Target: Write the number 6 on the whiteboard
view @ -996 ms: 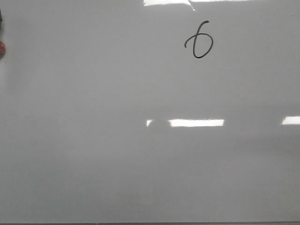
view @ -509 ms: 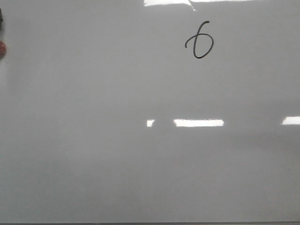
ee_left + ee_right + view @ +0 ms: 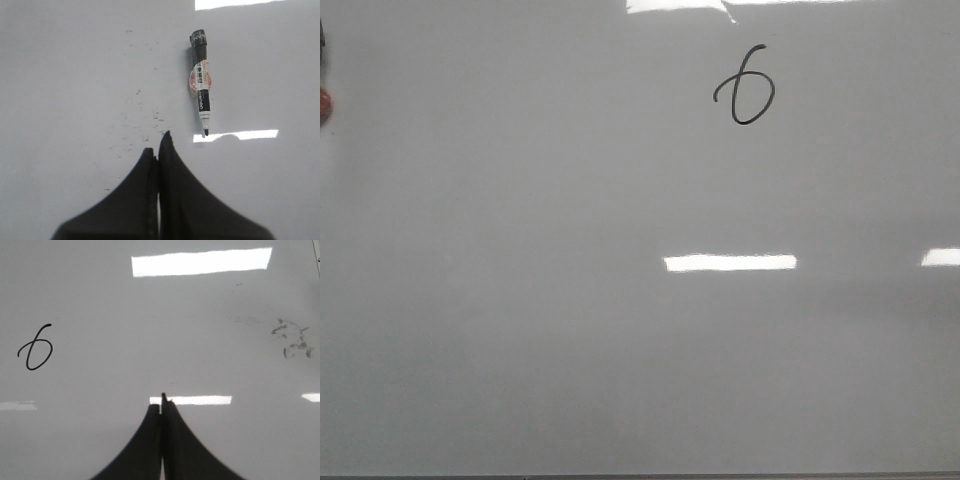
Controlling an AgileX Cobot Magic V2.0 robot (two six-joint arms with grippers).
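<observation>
The whiteboard (image 3: pixel 520 300) fills the front view. A small black hand-drawn number 6 (image 3: pixel 745 90) sits near its top, just right of centre; it also shows in the right wrist view (image 3: pixel 35 350). A black-and-white marker (image 3: pixel 200 85) lies uncapped on the board over a small red disc, ahead of my left gripper (image 3: pixel 160 147), which is shut and empty. My right gripper (image 3: pixel 162 405) is shut and empty above the bare board, to the side of the 6. Neither gripper shows in the front view.
A red object (image 3: pixel 324 105) and a dark one peek in at the front view's left edge. Grey smudges (image 3: pixel 292 340) mark the board in the right wrist view. Small ink specks (image 3: pixel 145 117) lie near the left gripper.
The 6 has not moved. The lamp reflection in the middle of the board has lengthened leftward, its dark gap gone, as something above the board moved off.
</observation>
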